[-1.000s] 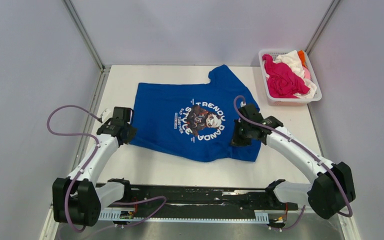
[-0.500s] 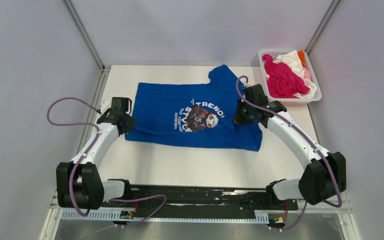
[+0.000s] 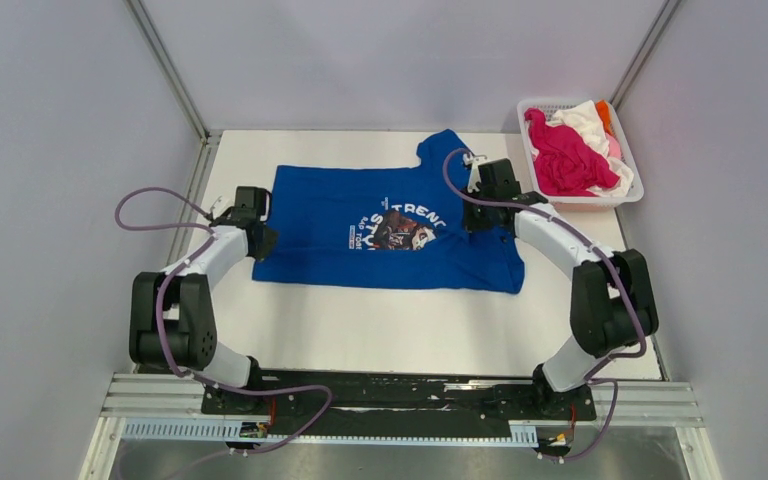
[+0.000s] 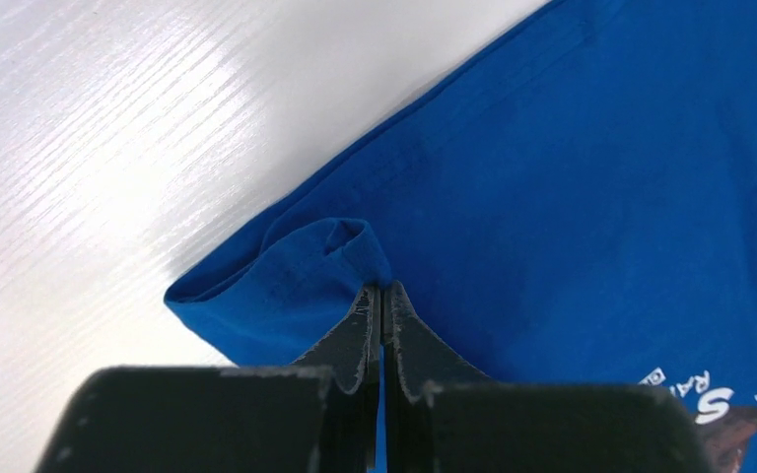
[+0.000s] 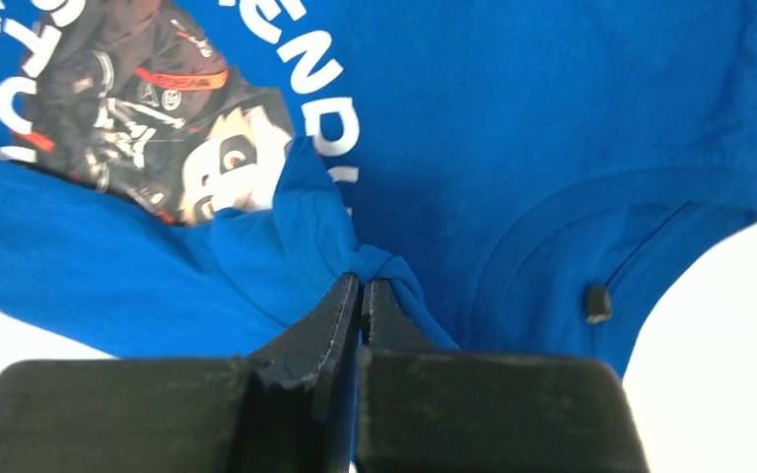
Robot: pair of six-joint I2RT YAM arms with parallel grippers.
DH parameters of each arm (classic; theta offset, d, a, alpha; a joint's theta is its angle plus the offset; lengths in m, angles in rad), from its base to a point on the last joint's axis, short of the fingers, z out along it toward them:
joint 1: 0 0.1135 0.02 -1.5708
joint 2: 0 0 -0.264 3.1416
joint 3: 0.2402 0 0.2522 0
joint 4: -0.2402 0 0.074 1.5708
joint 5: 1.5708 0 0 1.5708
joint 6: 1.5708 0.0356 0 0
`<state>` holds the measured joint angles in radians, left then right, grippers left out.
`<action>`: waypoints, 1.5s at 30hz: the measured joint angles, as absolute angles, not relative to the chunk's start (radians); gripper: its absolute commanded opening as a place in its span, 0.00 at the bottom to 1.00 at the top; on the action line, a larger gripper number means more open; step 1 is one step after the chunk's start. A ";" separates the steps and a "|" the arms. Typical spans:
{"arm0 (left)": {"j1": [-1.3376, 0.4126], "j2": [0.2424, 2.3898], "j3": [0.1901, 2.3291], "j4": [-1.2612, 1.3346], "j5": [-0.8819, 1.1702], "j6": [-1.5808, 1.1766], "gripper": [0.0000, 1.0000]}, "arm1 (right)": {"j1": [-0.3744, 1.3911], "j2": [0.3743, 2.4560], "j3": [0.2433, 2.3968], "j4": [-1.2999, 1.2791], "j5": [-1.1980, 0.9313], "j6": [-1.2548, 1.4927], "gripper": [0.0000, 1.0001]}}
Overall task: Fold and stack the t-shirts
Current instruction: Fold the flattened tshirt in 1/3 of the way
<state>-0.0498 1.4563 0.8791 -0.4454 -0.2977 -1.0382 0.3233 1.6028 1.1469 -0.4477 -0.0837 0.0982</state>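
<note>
The royal blue t-shirt [image 3: 360, 225] lies on the white table, its near edge folded over so the fold covers the lower half of the round chest print [image 3: 395, 228]. My left gripper [image 3: 257, 238] is shut on the shirt's left edge; the left wrist view shows a pinched fold [image 4: 325, 258] at the fingertips [image 4: 382, 292]. My right gripper [image 3: 477, 218] is shut on the shirt's right side near the collar; the right wrist view shows bunched cloth [image 5: 370, 258] at the fingertips [image 5: 360, 284] beside the print [image 5: 158, 108].
A white slatted basket [image 3: 628, 195] at the back right holds magenta [image 3: 565, 155], white [image 3: 585, 118], orange [image 3: 603, 115] and pink cloth. Grey walls close in the table on three sides. A black rail [image 3: 400, 392] runs along the near edge.
Both grippers have carried the shirt's near edge away from the arms and over the shirt. The fold now covers more of the print, and both arms reach further back.
</note>
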 measured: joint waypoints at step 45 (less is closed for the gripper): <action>-0.045 1.620 0.891 -0.234 0.028 -0.854 1.00 | 0.254 1.673 0.929 -0.223 -0.154 0.462 1.00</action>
